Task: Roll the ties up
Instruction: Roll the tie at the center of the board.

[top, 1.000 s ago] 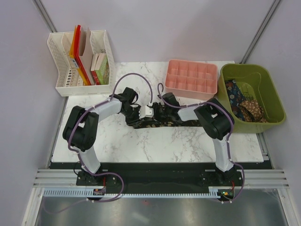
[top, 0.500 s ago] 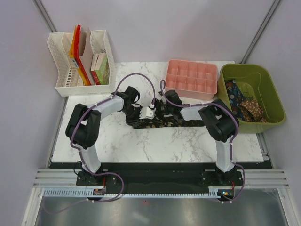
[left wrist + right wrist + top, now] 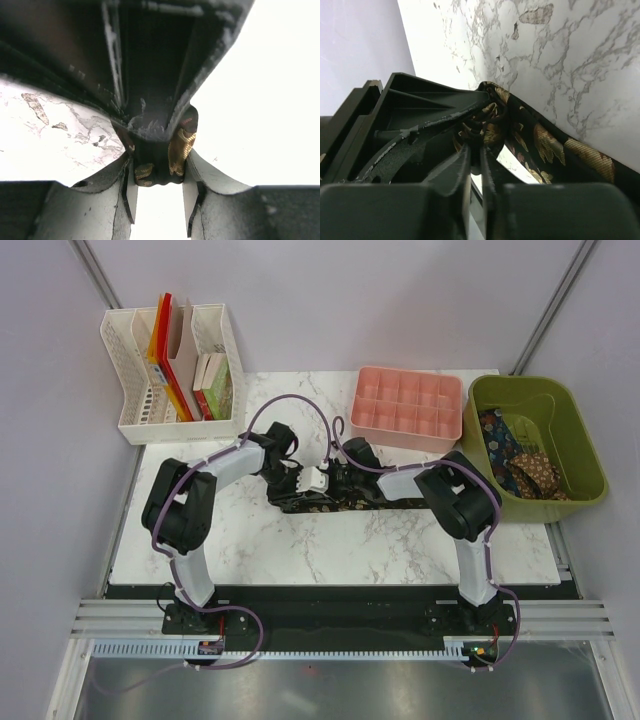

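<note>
Marble table takes up the middle of the top view. Far right there's a green bin with the other ties bunched up in it, blue and gold-brown patterns. Upper left is a white rack with some books or folders standing in it. A pink tray with lots of little compartments sits top center-right, just beside the bin.

The tie being worked on is a dark one with gold flowers. It lies stretched sideways dead center on the table, just below the tray.

Both arms meet over its left half. The left claw has a bunched bit of the tie clamped between its fingers, and its own cam shows the black and gold fabric wedged right in the gap.

The right claw sits right beside it. On its cam the fingers are nearly together with the tips at the tie's curled end. Can't tell if it's actually pinching cloth.
</note>
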Action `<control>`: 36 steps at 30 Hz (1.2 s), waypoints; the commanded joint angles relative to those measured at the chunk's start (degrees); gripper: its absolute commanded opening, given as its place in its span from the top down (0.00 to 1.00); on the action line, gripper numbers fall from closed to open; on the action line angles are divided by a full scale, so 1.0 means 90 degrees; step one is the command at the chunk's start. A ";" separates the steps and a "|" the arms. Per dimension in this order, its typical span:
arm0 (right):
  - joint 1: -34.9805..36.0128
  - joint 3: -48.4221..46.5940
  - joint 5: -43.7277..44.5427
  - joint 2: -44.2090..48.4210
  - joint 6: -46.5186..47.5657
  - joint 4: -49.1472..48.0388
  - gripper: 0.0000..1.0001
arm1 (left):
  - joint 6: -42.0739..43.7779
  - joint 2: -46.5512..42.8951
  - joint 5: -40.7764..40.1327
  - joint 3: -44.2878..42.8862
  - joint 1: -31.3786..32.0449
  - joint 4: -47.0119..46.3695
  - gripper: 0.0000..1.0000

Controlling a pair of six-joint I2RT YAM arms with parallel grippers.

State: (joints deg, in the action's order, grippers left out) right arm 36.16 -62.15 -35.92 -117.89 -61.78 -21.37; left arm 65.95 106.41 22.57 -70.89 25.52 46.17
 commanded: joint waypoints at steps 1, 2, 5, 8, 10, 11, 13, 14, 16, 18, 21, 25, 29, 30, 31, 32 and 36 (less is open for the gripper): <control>-0.0082 -0.0028 0.0173 -0.0075 0.0399 0.0440 0.90 | 0.0133 0.0257 -0.0252 0.0104 -0.0023 0.0416 0.73; -0.0111 0.0001 0.0192 -0.0085 0.0409 0.0450 0.96 | 0.0133 0.0237 -0.0242 0.0094 -0.0023 0.0417 0.72; -0.0199 0.0021 0.0251 -0.0095 0.0623 0.0703 1.00 | 0.0074 0.0130 -0.0154 0.0055 -0.0042 0.0417 0.64; -0.0278 0.0089 0.0290 -0.0114 0.0809 0.0889 1.00 | -0.0023 -0.0016 0.0080 -0.0033 -0.0081 0.0407 0.54; -0.0317 0.0089 0.0319 -0.0134 0.0916 0.1026 1.00 | -0.0121 -0.0114 0.0265 -0.0120 -0.0130 0.0368 0.47; -0.0327 0.0099 0.0329 -0.0153 0.0965 0.1046 1.00 | -0.0160 -0.0163 0.0334 -0.0121 -0.0150 0.0319 0.45; -0.0365 0.0089 0.0358 -0.0183 0.1014 0.1094 1.00 | -0.0248 -0.0260 0.0500 -0.0121 -0.0199 0.0203 0.37; -0.0385 0.0099 0.0378 -0.0212 0.1044 0.1104 1.00 | -0.0277 -0.0300 0.0539 -0.0111 -0.0208 0.0163 0.33; -0.0424 0.0060 0.0378 -0.0261 0.1093 0.1133 1.00 | -0.0326 -0.0349 0.0685 -0.0063 -0.0238 0.0046 0.25; -0.0444 0.0040 0.0398 -0.0329 0.1171 0.1192 1.00 | -0.0384 -0.0465 0.0744 0.0025 -0.0247 -0.0139 0.22; -0.0473 0.0030 0.0436 -0.0388 0.1278 0.1309 1.00 | -0.0531 -0.0612 0.0774 0.0220 -0.0257 -0.0588 0.20; -0.0493 0.0040 0.0476 -0.0417 0.1386 0.1378 1.00 | -0.0726 -0.0691 0.0998 0.0367 -0.0267 -0.0940 0.19; -0.0483 0.0050 0.0476 -0.0437 0.1366 0.1378 1.00 | -0.0960 -0.0525 0.1223 0.0240 -0.0257 -0.0990 0.19; -0.0483 0.0060 0.0476 -0.0437 0.1337 0.1310 1.00 | -0.1019 -0.0486 0.1291 0.0221 -0.0238 -0.0990 0.19; -0.0473 0.0060 0.0456 -0.0437 0.1308 0.1280 1.00 | -0.1049 -0.0437 0.1291 0.0230 -0.0209 -0.0999 0.19; -0.0483 0.0050 0.0466 -0.0456 0.1269 0.1280 1.00 | -0.1039 -0.0398 0.1272 0.0240 -0.0179 -0.1019 0.20; -0.0395 -0.0018 0.0485 -0.0583 0.1064 0.1076 1.00 | -0.1166 -0.0280 0.1203 0.0182 -0.0004 -0.1000 0.36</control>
State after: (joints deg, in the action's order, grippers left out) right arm 32.05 -62.15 -36.14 -119.46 -52.75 -13.93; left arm 58.43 102.74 30.83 -68.07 23.97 38.52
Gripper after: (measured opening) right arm 0.010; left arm 0.709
